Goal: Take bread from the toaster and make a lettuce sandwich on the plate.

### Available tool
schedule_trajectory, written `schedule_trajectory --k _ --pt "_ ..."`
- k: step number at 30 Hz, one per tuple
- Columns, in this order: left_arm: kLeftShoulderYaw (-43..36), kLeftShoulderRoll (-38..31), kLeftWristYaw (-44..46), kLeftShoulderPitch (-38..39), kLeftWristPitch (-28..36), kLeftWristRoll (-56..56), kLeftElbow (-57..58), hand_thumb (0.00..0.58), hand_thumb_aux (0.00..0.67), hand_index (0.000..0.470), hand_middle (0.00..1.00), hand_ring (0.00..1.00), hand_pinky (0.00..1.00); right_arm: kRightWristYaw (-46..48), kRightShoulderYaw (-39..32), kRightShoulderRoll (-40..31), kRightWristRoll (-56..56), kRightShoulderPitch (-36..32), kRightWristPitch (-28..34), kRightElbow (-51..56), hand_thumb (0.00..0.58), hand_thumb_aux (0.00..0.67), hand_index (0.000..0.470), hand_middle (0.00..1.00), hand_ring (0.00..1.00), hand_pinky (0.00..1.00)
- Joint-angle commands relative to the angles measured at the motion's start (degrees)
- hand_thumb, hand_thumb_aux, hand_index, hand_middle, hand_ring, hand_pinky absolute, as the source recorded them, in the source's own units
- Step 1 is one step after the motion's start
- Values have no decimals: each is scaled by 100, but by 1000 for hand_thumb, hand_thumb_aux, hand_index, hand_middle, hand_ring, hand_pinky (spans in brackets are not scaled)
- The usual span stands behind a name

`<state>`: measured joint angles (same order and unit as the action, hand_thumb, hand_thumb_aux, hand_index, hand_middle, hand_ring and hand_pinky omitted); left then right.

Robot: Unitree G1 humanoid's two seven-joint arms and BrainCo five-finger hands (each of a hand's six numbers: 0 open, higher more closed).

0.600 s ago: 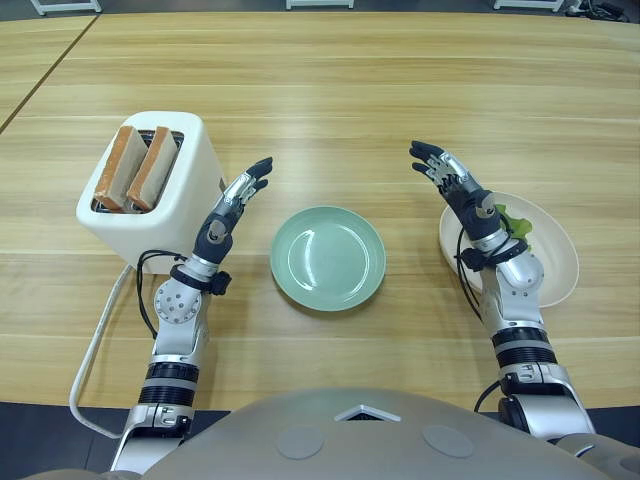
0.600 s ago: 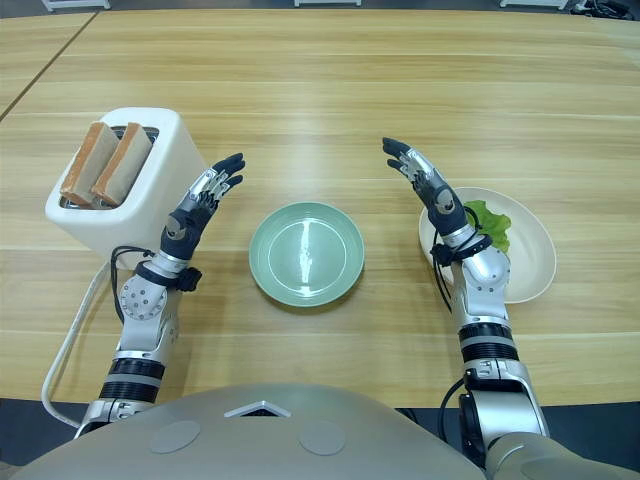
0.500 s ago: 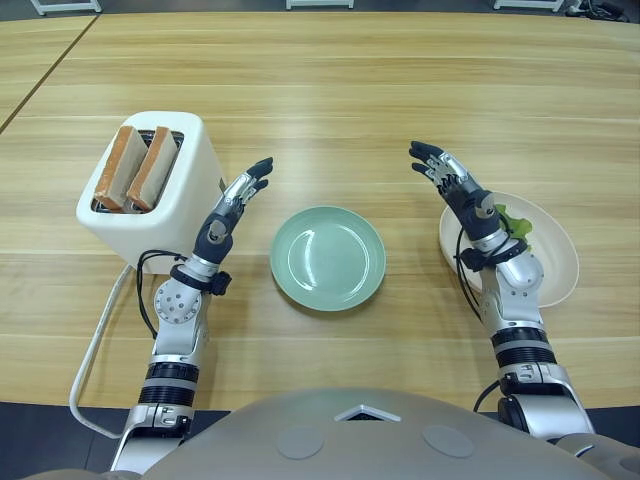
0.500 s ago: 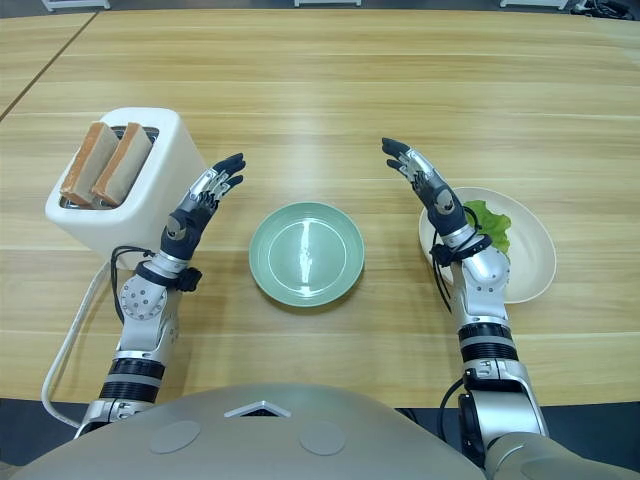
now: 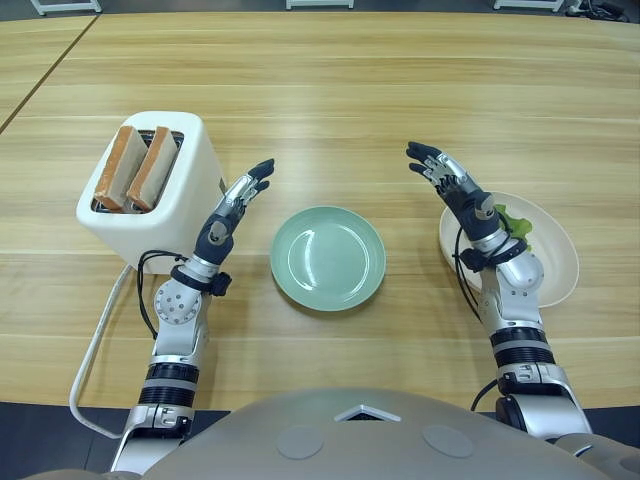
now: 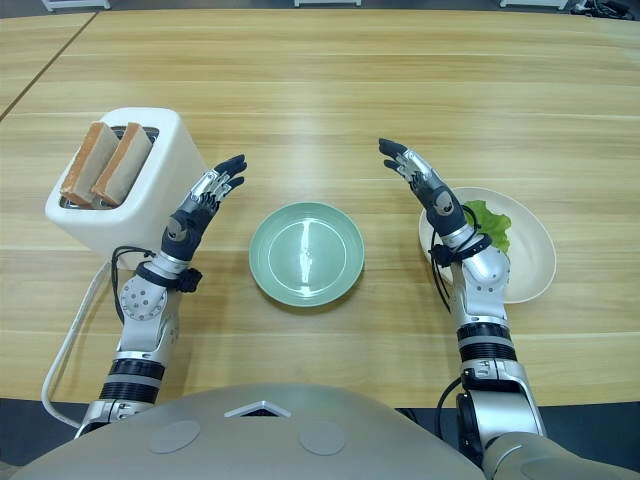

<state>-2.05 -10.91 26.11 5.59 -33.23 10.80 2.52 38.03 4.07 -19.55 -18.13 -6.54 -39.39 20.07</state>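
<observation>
— What's hidden?
— Bread slices [image 5: 137,167] half sunk in the toaster [image 5: 160,215], tabletop's left side; my right wrist [image 5: 487,248] covers some lettuce [image 6: 492,222].
— Bread's line?
— Upright, long edges running near to far. My left hand [image 5: 235,205] and right hand [image 5: 455,185] hover spread, empty, flanking the plate [image 5: 328,257].

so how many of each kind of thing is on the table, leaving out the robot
bread slices: 2, both standing in the toaster slots
toaster: 1
green plate: 1
cream bowl: 1
lettuce: 1 bunch, in the cream bowl
total: 6
</observation>
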Motion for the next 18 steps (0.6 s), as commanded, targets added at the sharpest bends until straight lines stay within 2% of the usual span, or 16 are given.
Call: schedule_trajectory --k 1,4,8,10,12,14,18 --pt "-514 37 -240 262 1100 255 -2243 0 0 0 0 0 0 96 1 56 -27 -47 65 95 0 0 0 0 0 0" --pt "-176 -193 -590 -28 1828 -242 -3339 0 0 0 0 0 0 110 -14 94 7 -47 32 167 0 0 0 0 0 0" --pt "1047 -672 -1128 -560 3098 300 -3989 0 0 0 0 0 0 121 -6 123 42 -74 3 251 0 0 0 0 0 0" --pt "1628 -1079 -1226 -592 3459 1 -4205 0 0 0 0 0 0 126 -22 145 60 -78 -2 253 0 0 0 0 0 0" --pt "2158 -1598 -1275 -495 3427 -914 -4171 0 0 0 0 0 0 133 -22 151 64 -68 -3 240 0 0 0 0 0 0" --pt "2500 -2180 -1468 -219 3191 -2322 -3802 0 0 0 0 0 0 140 -11 146 77 -77 -10 281 0 0 0 0 0 0" --pt "2625 -2536 -1449 300 3230 -3397 -3460 0 0 0 0 0 0 118 -21 144 142 -28 -22 282 0 0 0 0 0 0"
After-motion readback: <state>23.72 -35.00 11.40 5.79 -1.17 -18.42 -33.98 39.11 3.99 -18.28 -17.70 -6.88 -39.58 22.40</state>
